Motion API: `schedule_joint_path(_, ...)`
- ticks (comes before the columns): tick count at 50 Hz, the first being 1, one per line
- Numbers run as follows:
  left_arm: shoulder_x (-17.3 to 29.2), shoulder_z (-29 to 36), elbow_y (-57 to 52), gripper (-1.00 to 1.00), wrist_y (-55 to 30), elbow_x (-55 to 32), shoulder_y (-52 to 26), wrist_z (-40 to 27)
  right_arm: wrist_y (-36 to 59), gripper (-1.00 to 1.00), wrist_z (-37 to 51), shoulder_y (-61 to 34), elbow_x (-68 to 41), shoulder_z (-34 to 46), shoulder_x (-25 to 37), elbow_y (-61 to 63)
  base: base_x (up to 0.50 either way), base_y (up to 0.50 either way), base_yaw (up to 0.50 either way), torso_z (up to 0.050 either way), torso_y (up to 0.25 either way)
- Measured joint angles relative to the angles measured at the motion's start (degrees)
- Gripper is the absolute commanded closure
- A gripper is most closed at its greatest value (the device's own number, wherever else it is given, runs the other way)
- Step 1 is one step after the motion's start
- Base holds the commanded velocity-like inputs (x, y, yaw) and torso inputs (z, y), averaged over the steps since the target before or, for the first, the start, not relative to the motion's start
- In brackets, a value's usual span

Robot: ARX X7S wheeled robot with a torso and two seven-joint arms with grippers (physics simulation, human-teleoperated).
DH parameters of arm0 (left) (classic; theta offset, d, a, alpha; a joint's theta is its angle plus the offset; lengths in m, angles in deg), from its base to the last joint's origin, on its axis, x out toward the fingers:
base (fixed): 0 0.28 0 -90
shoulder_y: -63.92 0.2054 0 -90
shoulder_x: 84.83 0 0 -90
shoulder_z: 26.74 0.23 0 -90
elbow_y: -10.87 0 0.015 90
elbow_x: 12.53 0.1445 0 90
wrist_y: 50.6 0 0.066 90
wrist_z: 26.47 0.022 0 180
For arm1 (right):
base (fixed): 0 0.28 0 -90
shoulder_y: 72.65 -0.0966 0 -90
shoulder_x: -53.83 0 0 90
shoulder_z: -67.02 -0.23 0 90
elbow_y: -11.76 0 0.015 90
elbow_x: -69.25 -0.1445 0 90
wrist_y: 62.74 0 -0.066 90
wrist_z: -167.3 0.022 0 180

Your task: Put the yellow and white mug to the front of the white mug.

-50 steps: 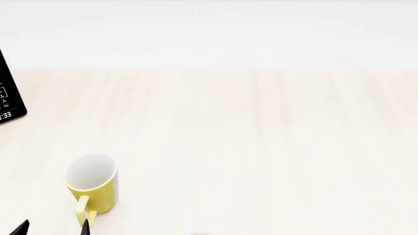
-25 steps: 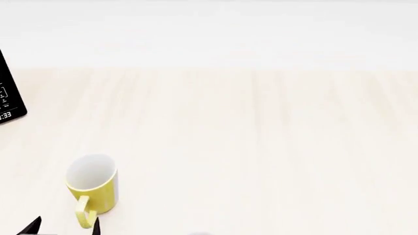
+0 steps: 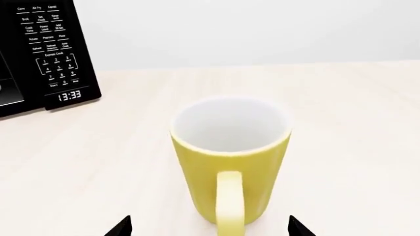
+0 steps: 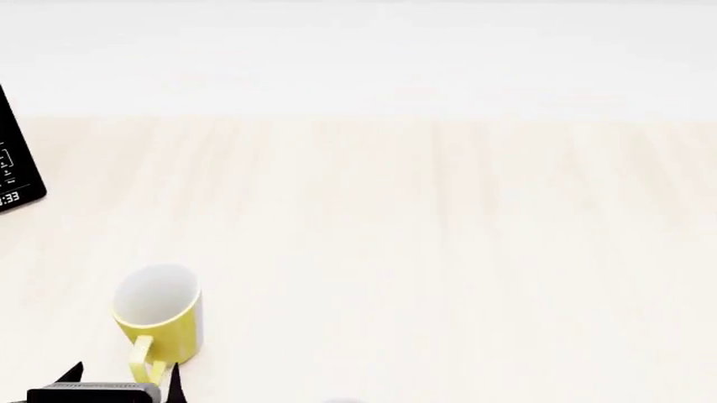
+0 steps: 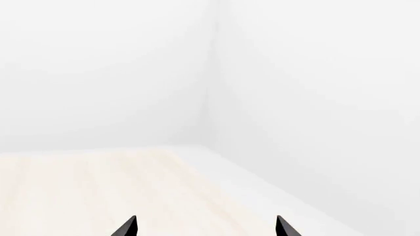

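We see the yellow and white mug [image 4: 157, 323] upright on the tabletop [image 4: 426, 252], handle toward our left gripper [image 4: 121, 384], whose fingers [image 3: 121, 227] are spread just short of it. Our right gripper [image 5: 204, 228] is spread over bare tabletop. A microwave [image 3: 43, 54] stands behind.

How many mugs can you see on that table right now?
1 for certain: the yellow and white mug stands upright near the table's front left, just beyond the left gripper. A pale sliver at the head view's bottom edge may be a second mug, mostly hidden.
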Motion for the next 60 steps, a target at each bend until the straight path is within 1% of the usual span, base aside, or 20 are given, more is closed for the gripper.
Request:
schedule_joint_path(24, -0.7, 0.6, 3.1, -1.00, -0.2, -2.2, -2.7, 0.6, -0.2, -1.00, 0.5, 0.3, -0.5, 0.2, 0.5, 0.0, 0.00, 0.00, 0.00, 0.000, 0.000)
schedule_joint_path(25, -0.7, 0.6, 3.2, 1.00, -0.1, -2.3, -2.7, 0.7, -0.2, -1.00, 0.6, 0.3, -0.5, 0.2, 0.5, 0.0, 0.00, 0.00, 0.00, 0.000, 0.000)
schedule_joint_path(49, 0.2, 0.5, 2.0, 1.00, 0.5, -4.9, -2.2, 1.7, -0.2, -1.00, 1.1, 0.2, -0.7, 0.7, 1.0, -0.2, 0.00, 0.00, 0.00, 0.000, 0.000)
schedule_joint_path(60, 2.2, 0.6, -1.1, 1.00, 0.9, -7.9, -1.8, 5.4, -0.2, -1.00, 1.4, 0.3, -0.9, 0.8, 1.2, -0.2, 0.00, 0.00, 0.00, 0.000, 0.000)
